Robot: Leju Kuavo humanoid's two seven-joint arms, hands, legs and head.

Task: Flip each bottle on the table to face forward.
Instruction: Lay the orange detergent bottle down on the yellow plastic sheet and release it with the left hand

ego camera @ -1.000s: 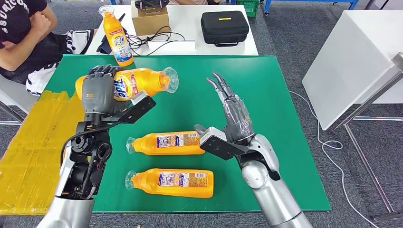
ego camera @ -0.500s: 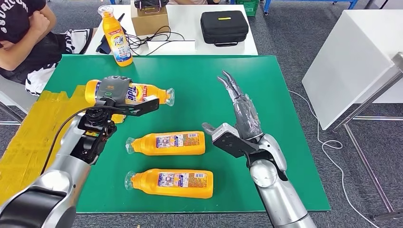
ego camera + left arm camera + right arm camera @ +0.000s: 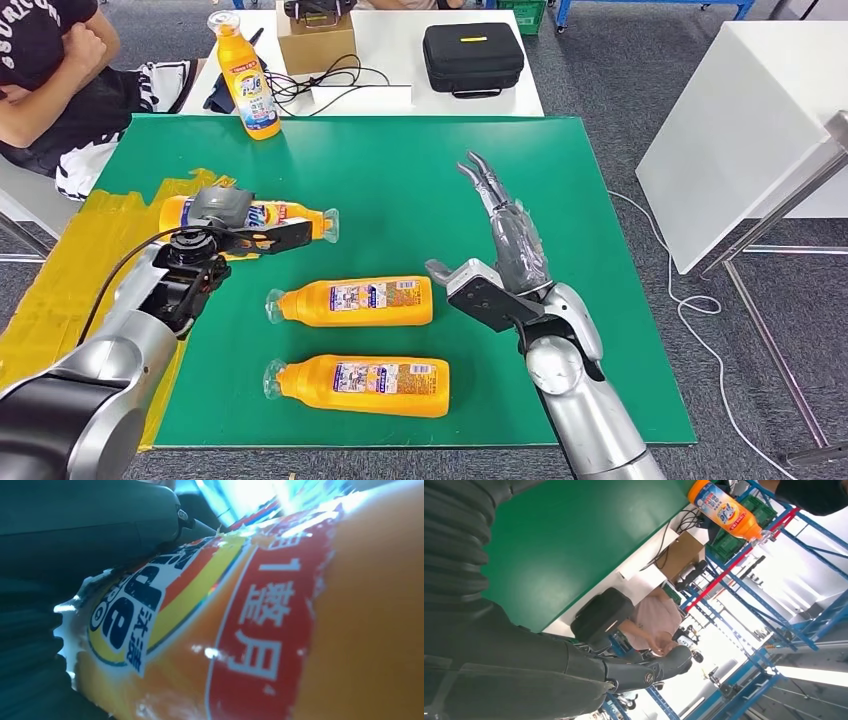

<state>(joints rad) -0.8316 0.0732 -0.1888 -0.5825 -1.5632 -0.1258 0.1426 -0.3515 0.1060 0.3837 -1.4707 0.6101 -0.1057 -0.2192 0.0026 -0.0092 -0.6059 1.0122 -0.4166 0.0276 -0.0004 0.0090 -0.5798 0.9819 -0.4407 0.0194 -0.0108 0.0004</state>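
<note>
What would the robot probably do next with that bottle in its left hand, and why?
Probably lower it onto the table, then let go and pull the arm back. The left hand holds the bottle lying low at the green mat, its blue and yellow front label facing up. Two more bottles nearby show their back labels, so they seem next. The right hand is open above the mat.

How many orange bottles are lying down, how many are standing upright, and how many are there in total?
Lying bottles: 3 (held by the left hand, middle, nearest)
Upright bottle: 1
Total: 4
</note>
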